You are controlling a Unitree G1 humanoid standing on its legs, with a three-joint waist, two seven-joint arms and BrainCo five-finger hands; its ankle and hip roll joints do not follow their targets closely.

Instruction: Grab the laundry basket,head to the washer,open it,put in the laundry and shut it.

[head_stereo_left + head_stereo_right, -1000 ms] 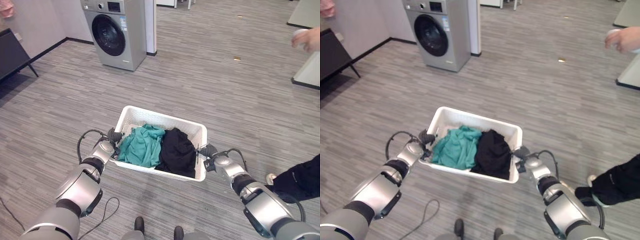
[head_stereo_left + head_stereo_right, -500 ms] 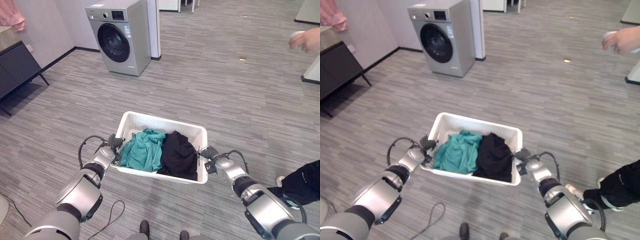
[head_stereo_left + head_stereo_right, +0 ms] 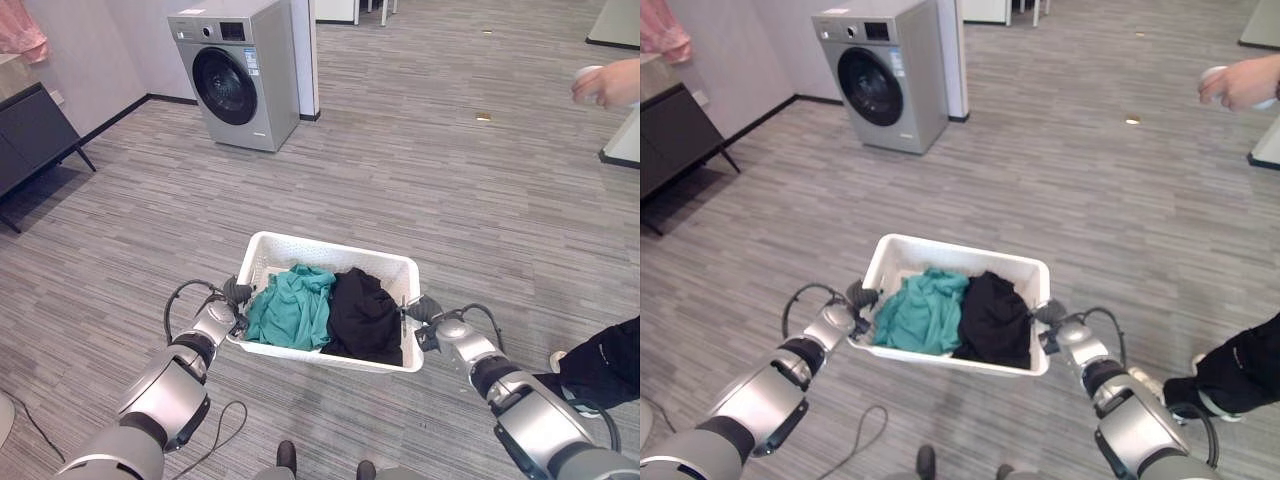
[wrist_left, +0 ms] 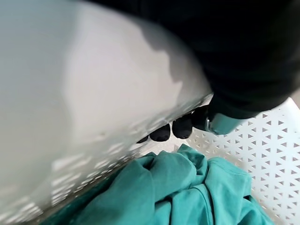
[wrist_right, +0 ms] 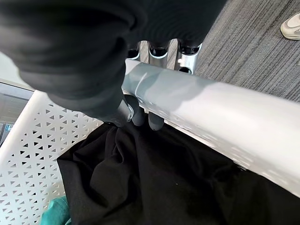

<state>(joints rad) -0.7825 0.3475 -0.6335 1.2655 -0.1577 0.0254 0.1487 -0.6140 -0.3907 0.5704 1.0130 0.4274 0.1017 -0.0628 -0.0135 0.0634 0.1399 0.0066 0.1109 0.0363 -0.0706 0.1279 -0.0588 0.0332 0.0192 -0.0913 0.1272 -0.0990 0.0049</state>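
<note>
Past curled fingertips [image 4: 162, 133], teal garment [image 4: 187, 197], basket wall [image 4: 276, 154]

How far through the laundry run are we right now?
Done: the white laundry basket is gripped at both ends, left hand and right hand curled over its rim, with the teal garment and black garment inside. In hand: carrying it toward the washer, across the floor ahead-left. Left: reaching it, opening its closed door, loading and shutting.
</note>
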